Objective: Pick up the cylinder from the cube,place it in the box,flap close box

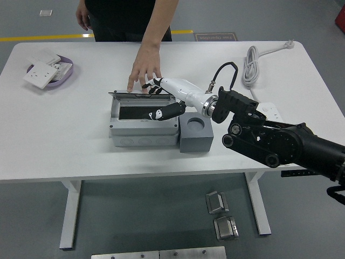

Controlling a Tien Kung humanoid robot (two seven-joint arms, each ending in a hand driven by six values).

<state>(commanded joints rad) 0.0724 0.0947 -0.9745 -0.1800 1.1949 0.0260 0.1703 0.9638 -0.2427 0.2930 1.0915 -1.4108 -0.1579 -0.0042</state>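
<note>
so the cylinder we couldn't make out; the cube (195,133) showed an empty socket, and the box (143,120) interior was too dark to tell. our right hand (161,100) reached over the box with fingers (154,114) loosely spread, holding nothing, its upper fingers touching the flap (141,94). a person's hand (143,72) rested right behind that flap. we judged the flap might catch those fingers, or our thumb inside, when closing.

One box (143,123), one cube (196,133), one purple tray (60,77), one coiled cable (252,66), one robot hand (161,91), two person's hands (144,69)
</note>
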